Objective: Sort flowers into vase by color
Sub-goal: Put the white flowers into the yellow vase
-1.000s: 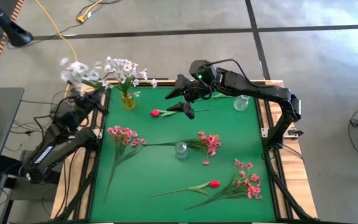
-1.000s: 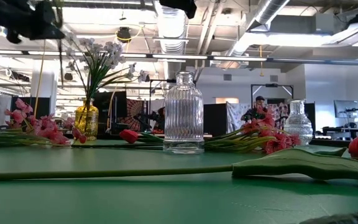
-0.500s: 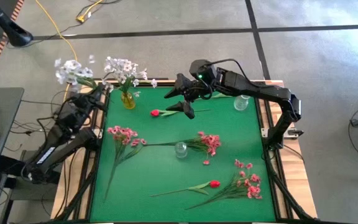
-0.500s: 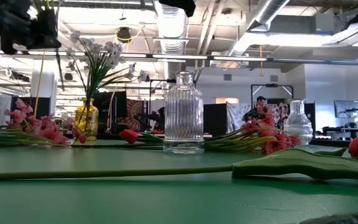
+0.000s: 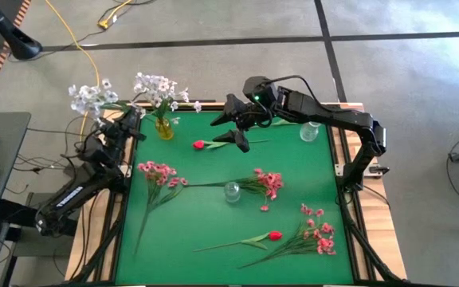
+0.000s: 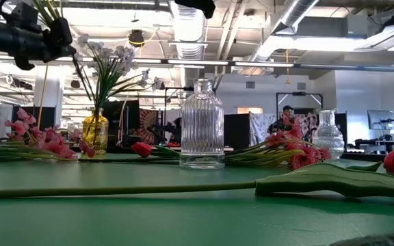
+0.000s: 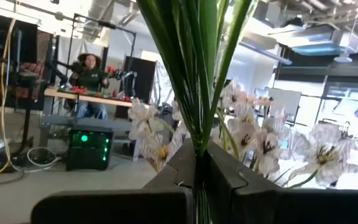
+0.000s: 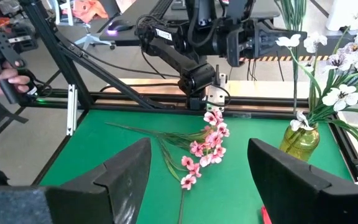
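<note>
My left gripper (image 5: 131,118) stands at the table's far left corner, shut on a bunch of whitish flowers (image 5: 90,94) whose blooms hang out past the table's edge. Right beside it a yellow vase (image 5: 164,128) holds more white flowers (image 5: 156,86). My right gripper (image 5: 233,127) hovers open above a red bud (image 5: 200,144) that lies on its side on the green mat. Pink sprays (image 5: 158,171) (image 5: 268,182) (image 5: 317,233) and a second red bud (image 5: 274,236) also lie flat on the mat. In the right wrist view the fingers of my right gripper (image 8: 197,180) stand wide apart with nothing between them. My left gripper pinches the bunch's green stems (image 7: 197,134) together between its two fingers (image 7: 225,180). The stems stand across the fingers and rise steeply above them (image 6: 46,10). The bunch is lifted clear of the table.
One clear ribbed glass vase (image 5: 231,191) stands mid-mat, another (image 5: 309,131) at the far right. The mat's near left part has a pink spray's stem across it. People sit at desks in the room beyond the table (image 7: 89,68).
My left gripper has come down a little beside the yellow vase and tipped, still shut on the white bunch, whose blooms have swung slightly over the far left corner. My right gripper has kept still.
</note>
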Action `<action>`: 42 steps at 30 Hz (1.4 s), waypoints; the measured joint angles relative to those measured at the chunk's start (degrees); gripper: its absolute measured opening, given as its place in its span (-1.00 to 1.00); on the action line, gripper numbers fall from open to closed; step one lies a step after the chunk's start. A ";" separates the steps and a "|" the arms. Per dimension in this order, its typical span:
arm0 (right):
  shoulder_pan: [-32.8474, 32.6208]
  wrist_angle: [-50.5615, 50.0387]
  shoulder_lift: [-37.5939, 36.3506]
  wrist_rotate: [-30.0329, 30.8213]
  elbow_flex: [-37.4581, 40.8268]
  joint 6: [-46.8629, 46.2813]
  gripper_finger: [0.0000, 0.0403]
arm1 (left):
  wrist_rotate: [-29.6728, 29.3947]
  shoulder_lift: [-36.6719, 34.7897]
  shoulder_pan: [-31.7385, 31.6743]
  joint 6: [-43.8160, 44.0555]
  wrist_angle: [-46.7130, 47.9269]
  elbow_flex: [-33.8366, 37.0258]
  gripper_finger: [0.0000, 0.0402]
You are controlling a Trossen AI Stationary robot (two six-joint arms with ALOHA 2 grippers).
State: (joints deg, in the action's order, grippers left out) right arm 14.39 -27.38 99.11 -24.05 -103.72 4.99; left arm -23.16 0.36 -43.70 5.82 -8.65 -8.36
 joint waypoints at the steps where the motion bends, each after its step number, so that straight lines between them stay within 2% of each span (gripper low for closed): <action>1: 0.00 0.00 0.00 0.00 0.00 0.00 0.46 | -0.04 0.00 0.00 -0.09 0.12 0.02 -1.00; 9: 0.16 0.06 0.00 0.07 0.00 0.02 0.46 | -0.15 1.25 0.00 -1.09 -0.05 0.02 -1.00; 19: 1.68 0.96 0.00 0.11 0.00 -0.15 0.46 | -1.72 12.32 0.00 -5.60 -10.43 -0.01 -1.00; 31: 2.21 0.88 0.00 0.09 0.00 -0.59 0.46 | -1.47 18.76 0.00 -6.40 -12.39 -0.08 -1.00; 42: 2.25 0.90 0.00 0.09 0.00 -0.44 0.46 | 1.59 27.09 0.00 -5.73 -12.24 -0.13 -1.00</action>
State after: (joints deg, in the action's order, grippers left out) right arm 16.64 -26.48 99.11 -23.97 -103.72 4.55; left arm -21.57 27.45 -43.70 0.10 -20.88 -8.49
